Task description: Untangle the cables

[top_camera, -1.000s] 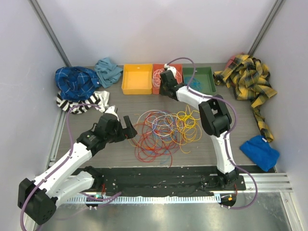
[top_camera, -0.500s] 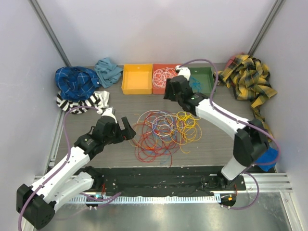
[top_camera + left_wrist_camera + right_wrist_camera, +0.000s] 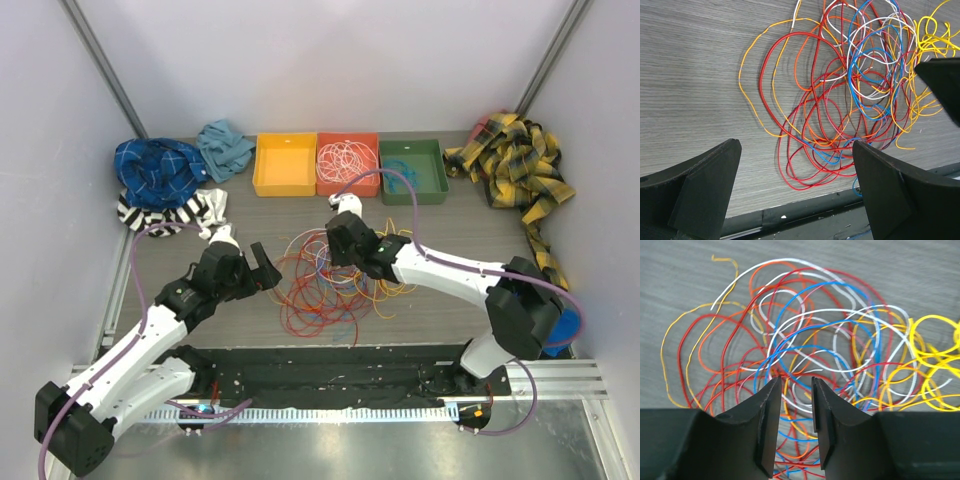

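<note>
A tangle of cables [image 3: 335, 275], red, orange, blue, white and yellow, lies in the middle of the table. It takes up the middle and upper right of the left wrist view [image 3: 840, 90] and fills the right wrist view [image 3: 805, 335]. My left gripper [image 3: 262, 268] is wide open and empty at the tangle's left edge, low over the table [image 3: 795, 195]. My right gripper [image 3: 336, 252] hovers over the middle of the tangle, its jaws a narrow gap apart with nothing between them [image 3: 795, 385]. Part of the right gripper shows in the left wrist view [image 3: 942, 80].
At the back stand a yellow bin [image 3: 284, 163], a red bin [image 3: 347, 140] holding pale cables, and a green bin [image 3: 413, 185] holding a blue cable. Cloths lie around: blue plaid [image 3: 155, 170], teal [image 3: 225, 148], striped [image 3: 170, 212], yellow plaid [image 3: 515, 165], blue [image 3: 545, 315].
My right gripper has swung from over the red bin at the back down to the middle of the tangle. The left gripper has barely moved.
</note>
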Controlling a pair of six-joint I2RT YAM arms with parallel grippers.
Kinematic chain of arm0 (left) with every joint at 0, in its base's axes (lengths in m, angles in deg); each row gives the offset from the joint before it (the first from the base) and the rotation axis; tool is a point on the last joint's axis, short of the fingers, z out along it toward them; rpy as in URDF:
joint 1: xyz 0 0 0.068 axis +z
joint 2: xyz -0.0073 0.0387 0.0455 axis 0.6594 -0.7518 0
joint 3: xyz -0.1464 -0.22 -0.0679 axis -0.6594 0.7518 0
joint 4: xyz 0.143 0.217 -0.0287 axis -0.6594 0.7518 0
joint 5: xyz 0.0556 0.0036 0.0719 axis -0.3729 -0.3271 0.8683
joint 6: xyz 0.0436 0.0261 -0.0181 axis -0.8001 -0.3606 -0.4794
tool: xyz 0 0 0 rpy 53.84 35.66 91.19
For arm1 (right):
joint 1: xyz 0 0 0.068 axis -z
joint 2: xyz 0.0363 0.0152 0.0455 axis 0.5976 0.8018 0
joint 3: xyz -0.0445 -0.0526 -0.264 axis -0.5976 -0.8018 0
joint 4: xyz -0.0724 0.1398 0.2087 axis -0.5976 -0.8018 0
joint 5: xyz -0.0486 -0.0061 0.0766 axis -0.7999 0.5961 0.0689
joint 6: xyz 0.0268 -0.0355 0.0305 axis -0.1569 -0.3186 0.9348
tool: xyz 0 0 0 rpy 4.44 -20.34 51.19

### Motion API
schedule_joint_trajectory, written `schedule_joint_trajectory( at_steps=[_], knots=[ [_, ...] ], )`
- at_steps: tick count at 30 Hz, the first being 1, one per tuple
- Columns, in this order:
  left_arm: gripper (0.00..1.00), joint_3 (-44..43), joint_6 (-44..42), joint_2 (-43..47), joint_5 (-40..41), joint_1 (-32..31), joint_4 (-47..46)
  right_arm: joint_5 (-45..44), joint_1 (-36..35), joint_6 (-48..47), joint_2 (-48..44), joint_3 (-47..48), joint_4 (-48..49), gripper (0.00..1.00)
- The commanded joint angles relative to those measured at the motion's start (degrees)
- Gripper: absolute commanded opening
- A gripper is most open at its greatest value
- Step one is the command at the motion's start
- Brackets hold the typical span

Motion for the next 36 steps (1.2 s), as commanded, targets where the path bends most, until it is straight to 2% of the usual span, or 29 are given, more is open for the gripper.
schedule_joint_trajectory(
  at_steps=[1,10,14,20,26,36],
  knots=[
    [1.0,0.26,1.12,0.42,0.85,-0.16,-2.69,0.7,-2.42,-0.84,0.46,0.15,2.27,0.37],
    [1.0,0.79,1.82,-0.72,-0.38,-0.16,-3.31,2.1,-9.44,-0.85,2.12,-2.22,1.48,0.43],
    [1.0,0.97,1.91,-0.9,-0.64,-0.16,-3.31,1.75,-10.68,-0.58,4.5,-2.22,1.74,0.49],
    [1.0,1.5,2.0,-0.2,-0.38,-0.16,-2.87,0.44,-10.6,-1.19,8.71,-0.73,1.65,0.48],
    [1.0,1.5,1.82,0.15,-0.12,-0.16,-2.34,-0.8,-10.68,-1.11,10.83,0.24,1.47,0.4],
    [1.0,1.76,1.82,0.68,0.06,-0.16,-2.17,-2.12,-10.68,-0.76,7.85,0.24,0.95,0.08]
  ],
)
